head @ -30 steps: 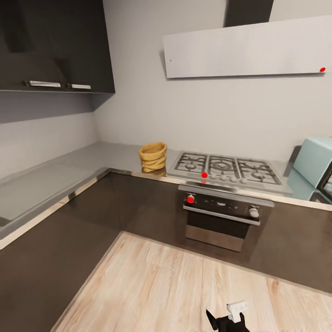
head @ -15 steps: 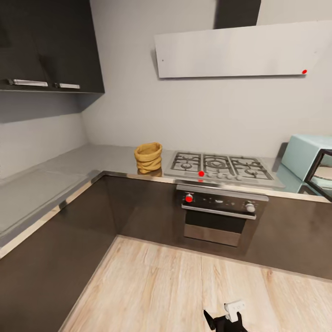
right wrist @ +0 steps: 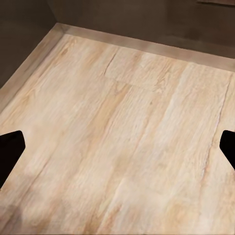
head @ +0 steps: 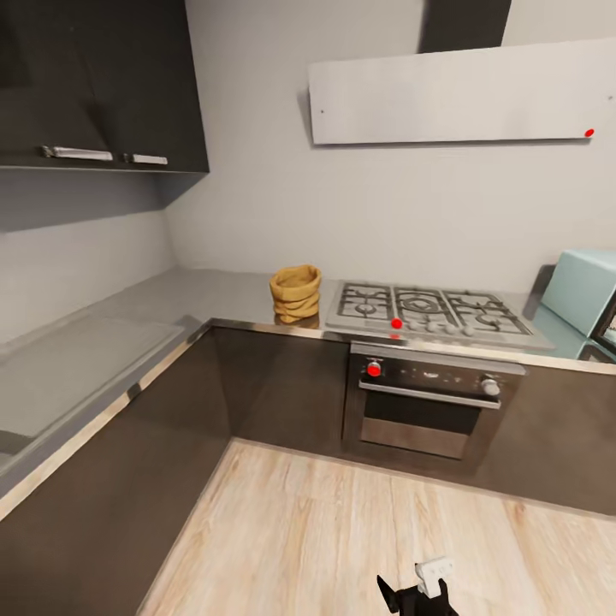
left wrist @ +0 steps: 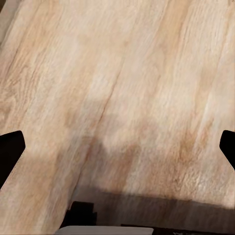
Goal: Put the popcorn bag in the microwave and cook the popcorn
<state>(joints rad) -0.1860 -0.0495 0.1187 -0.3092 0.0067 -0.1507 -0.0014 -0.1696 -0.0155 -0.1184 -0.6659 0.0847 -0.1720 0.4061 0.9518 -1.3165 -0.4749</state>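
Popcorn bag (head: 296, 293): frame centre, upright on countertop (head: 214, 295), just left of hob (head: 432, 311). Likely light, soft, crushable paper; best gripped gently at the rolled rim. Left gripper (left wrist: 117, 147) and right gripper (right wrist: 117, 149): fingers spread apart, empty, above floor (right wrist: 127, 137).

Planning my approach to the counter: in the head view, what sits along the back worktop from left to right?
popcorn bag → gas hob, with the oven set below it → microwave, cut off at the picture's right edge.

Upright popcorn bag (head: 296, 293) on countertop (head: 214, 295)
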